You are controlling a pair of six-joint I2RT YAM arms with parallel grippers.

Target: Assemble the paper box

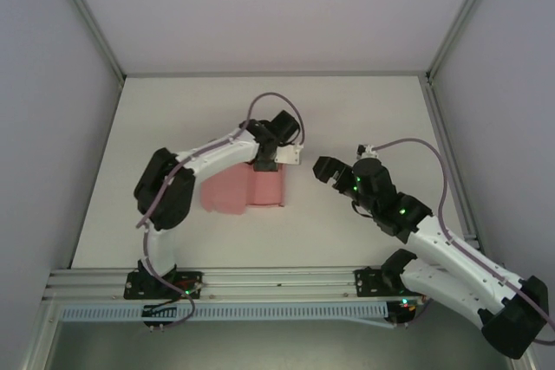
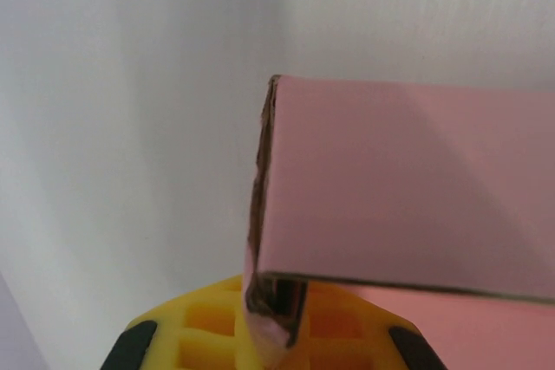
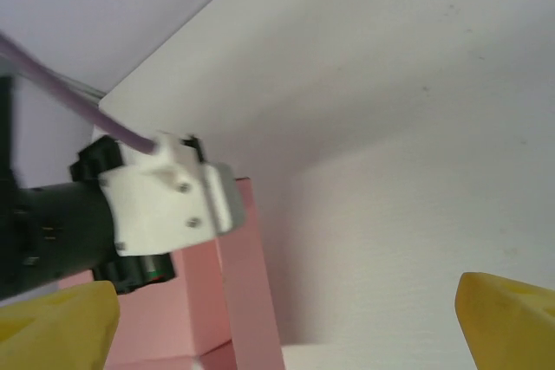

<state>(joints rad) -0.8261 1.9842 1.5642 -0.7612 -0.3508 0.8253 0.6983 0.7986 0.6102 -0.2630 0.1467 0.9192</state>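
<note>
Top external | paper box [image 1: 244, 190] partly folded, several walls raised, lid lies open | left gripper [image 1: 265, 162] pinches wall | right gripper [image 1: 321, 169] wide, empty

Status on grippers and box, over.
Left gripper shut on box wall. Right gripper open, off to the box's right, not touching. Box part-folded, resting on table.
</note>
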